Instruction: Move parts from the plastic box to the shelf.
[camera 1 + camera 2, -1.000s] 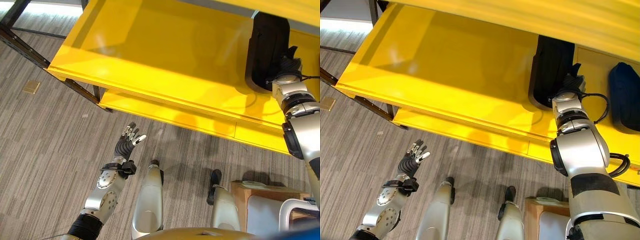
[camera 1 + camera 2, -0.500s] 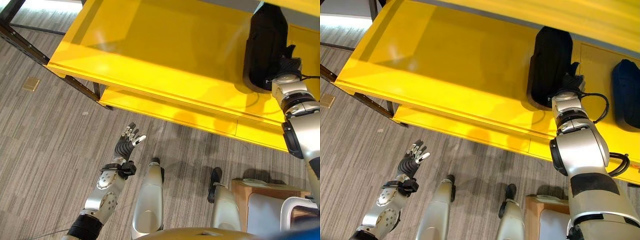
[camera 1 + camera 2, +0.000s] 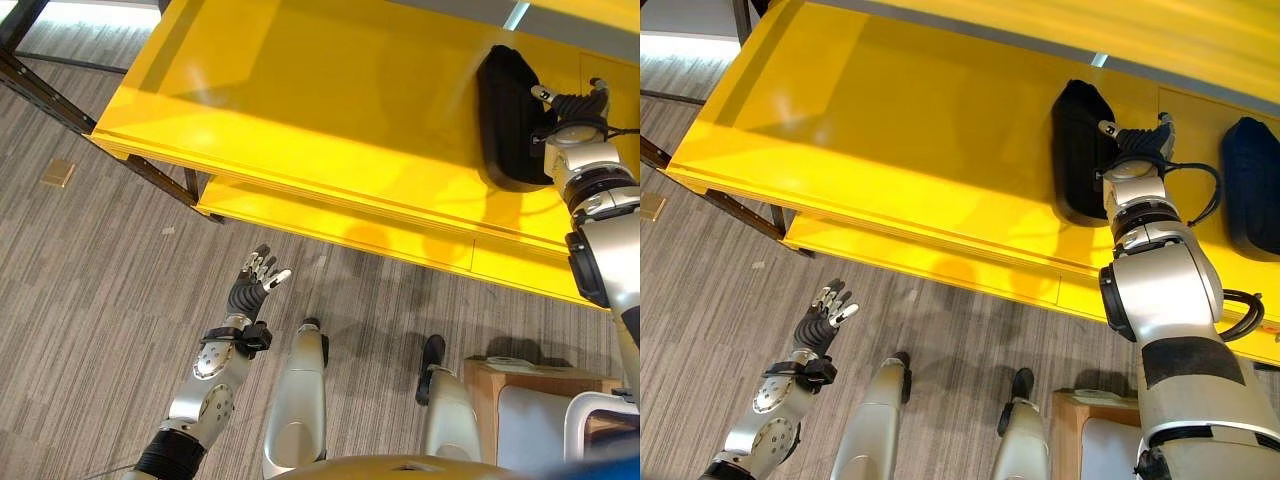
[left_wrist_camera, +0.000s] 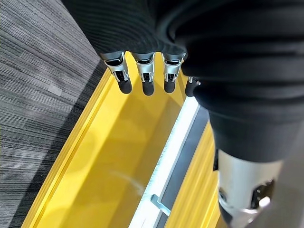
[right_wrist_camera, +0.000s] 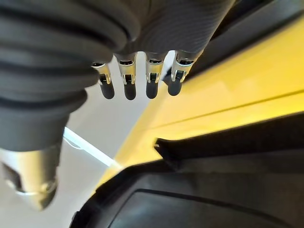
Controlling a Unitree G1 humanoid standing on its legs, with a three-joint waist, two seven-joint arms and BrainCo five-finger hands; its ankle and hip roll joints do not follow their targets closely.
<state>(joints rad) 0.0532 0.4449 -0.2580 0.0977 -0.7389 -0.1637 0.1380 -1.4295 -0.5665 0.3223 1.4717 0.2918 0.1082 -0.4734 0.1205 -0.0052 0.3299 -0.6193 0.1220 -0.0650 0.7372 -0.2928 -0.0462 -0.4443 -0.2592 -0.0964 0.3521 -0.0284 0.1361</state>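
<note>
A black part [image 3: 508,118] lies on the yellow shelf [image 3: 300,100] near its right end. My right hand [image 3: 572,104] is just to the right of the part, open, with straight fingers [image 5: 137,80] and nothing held. In the right wrist view the black part [image 5: 199,204] shows close under the hand. A dark blue part [image 3: 1250,185] lies further right on the same shelf. My left hand [image 3: 252,284] hangs open over the carpet in front of the shelf, its fingers [image 4: 142,78] straight and empty.
A lower yellow shelf edge [image 3: 330,225] juts out under the top one. Dark metal frame legs [image 3: 45,95] stand at the left. A brown box with a white container [image 3: 535,400] sits on the floor at lower right. A small brass plate [image 3: 58,172] lies in the carpet.
The black part has gone from standing tall to lying lower on the shelf, a little to the left. My right hand has come off it and risen beside it. The left hand stays put.
</note>
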